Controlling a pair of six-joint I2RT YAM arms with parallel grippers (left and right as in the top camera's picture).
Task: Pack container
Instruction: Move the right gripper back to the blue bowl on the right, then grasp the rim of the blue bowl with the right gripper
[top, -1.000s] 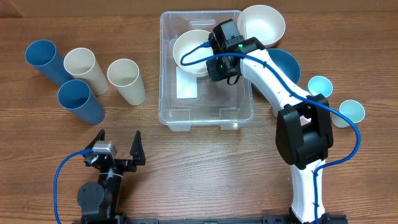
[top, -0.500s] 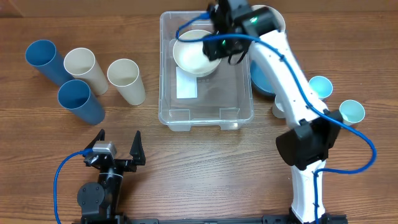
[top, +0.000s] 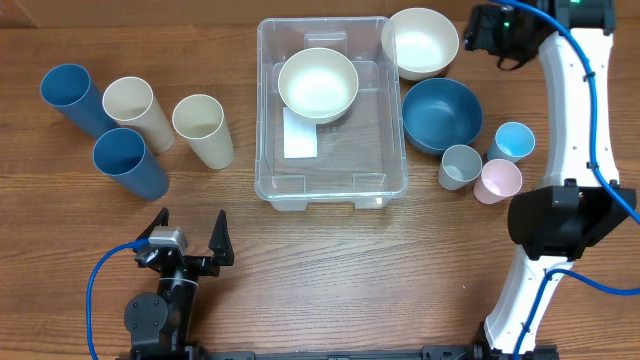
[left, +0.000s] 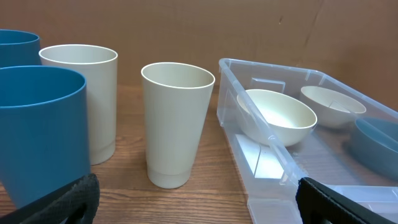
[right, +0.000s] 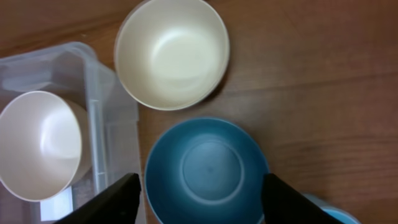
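Upper middle of the overhead view: container (top: 362, 140), clear and open-topped, flat on the table (top: 300, 280), with one cream bowl (top: 318, 84) in its upper half and a white label (top: 300, 135) on the floor below that. Just right of it, a second bowl (top: 420, 42) and a blue bowl (top: 442, 113), both outside. Lower right of those, three small cups (top: 498, 181); far left, four tall cups (top: 130, 103). Right gripper (top: 490, 30) at upper right, past the second bowl, touching nothing. Left gripper (top: 190, 232) at lower left, splayed wide, empty, well apart from everything.

Left wrist view: container (left: 273, 70) at right, cream bowl inside, tall cups at left and centre.

Right wrist view: container's corner at the left edge with the cream bowl in it, second bowl at top, blue bowl at bottom centre. Dark fingers (right: 112, 202) spread toward both lower corners, nothing gripped.

Probably light, thin-walled and slick; likely stiff along the rim but flexing mid-wall. Best held by the rim near a corner, or steadied by pressing a side wall. Apt to slide on the wood if nudged.
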